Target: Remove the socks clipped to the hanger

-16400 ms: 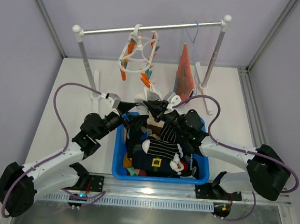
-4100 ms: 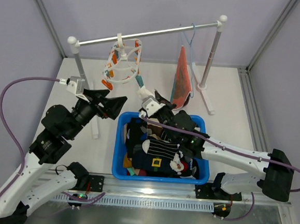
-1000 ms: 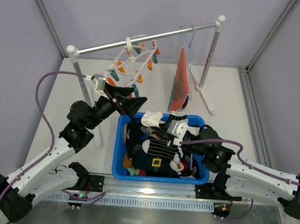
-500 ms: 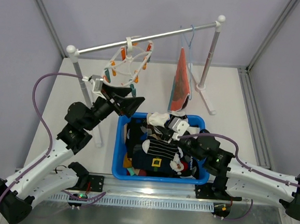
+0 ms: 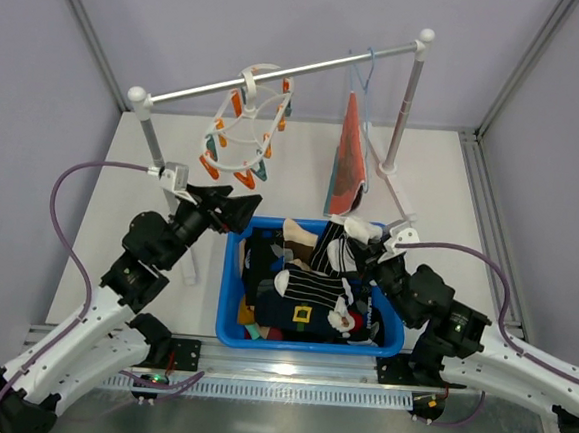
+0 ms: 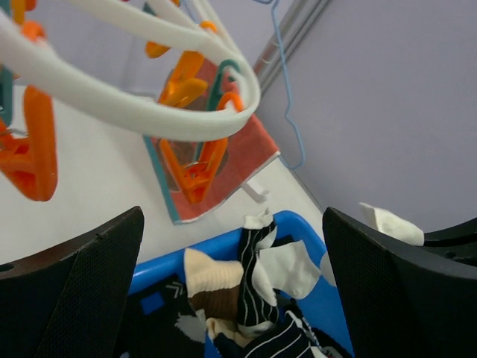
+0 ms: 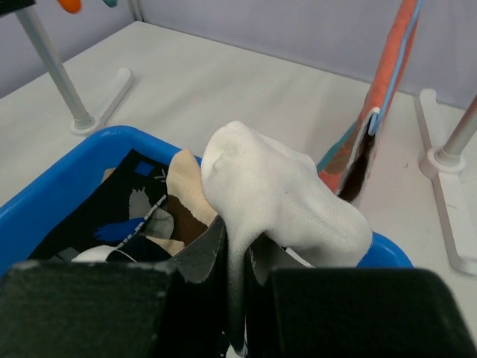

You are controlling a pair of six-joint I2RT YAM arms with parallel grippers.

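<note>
The white oval hanger (image 5: 247,123) hangs from the rail with orange and teal pegs dangling; I see no sock clipped to it. In the left wrist view its ring (image 6: 149,112) and an orange peg (image 6: 195,173) fill the top. My left gripper (image 5: 245,211) is open and empty, just below the hanger at the basket's far left corner; its fingers (image 6: 74,298) stand wide apart. My right gripper (image 5: 375,245) is shut on a white sock (image 5: 359,227) over the basket's far right part. The sock (image 7: 276,186) is pinched between the fingers.
A blue basket (image 5: 230,312) full of mixed socks sits between the arms; its rim (image 7: 89,149) shows in the right wrist view. The orange cloth (image 5: 349,156) hangs on a pale-blue wire hanger (image 5: 366,67). Rail posts (image 5: 148,130) and feet (image 5: 396,195) stand on the table.
My right gripper has drawn back to the right with the white sock. My left gripper has moved up and a little to the left, still open. The hanger has swung back.
</note>
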